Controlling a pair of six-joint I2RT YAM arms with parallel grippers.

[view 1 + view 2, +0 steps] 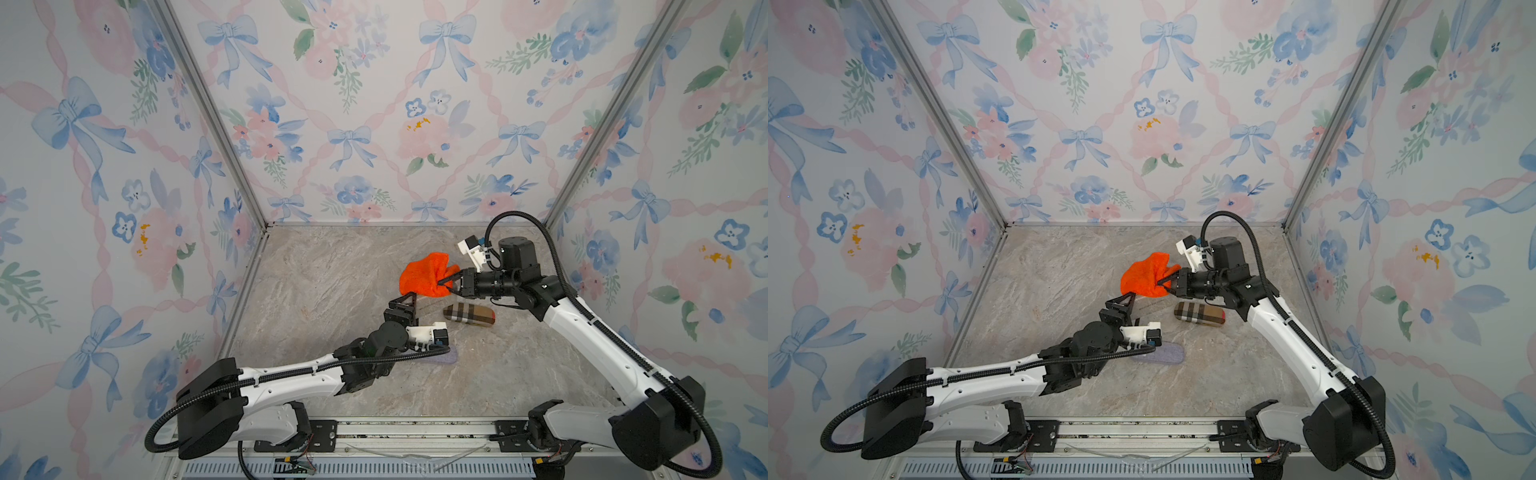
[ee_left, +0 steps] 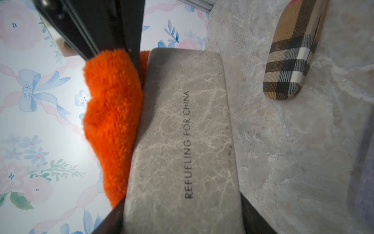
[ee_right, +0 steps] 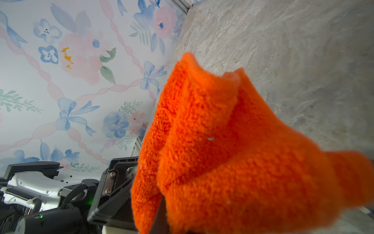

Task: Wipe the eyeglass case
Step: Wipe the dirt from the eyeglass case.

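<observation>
Over the marbled grey tabletop (image 1: 332, 270), your left fingers (image 2: 113, 220) grip the opaque lettered eyeglass case (image 2: 182, 141). Your right fingers (image 1: 445, 279), closed on the fluffy orange cloth (image 1: 424, 274), touch it to one edge. Wiping appears under way, unfinished.

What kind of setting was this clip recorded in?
Probably a staged robot test booth, not a home: floral wallpaper panels in aluminium framing, a marble-look tabletop, and the left arm and right arm mounted on a front rail.
</observation>
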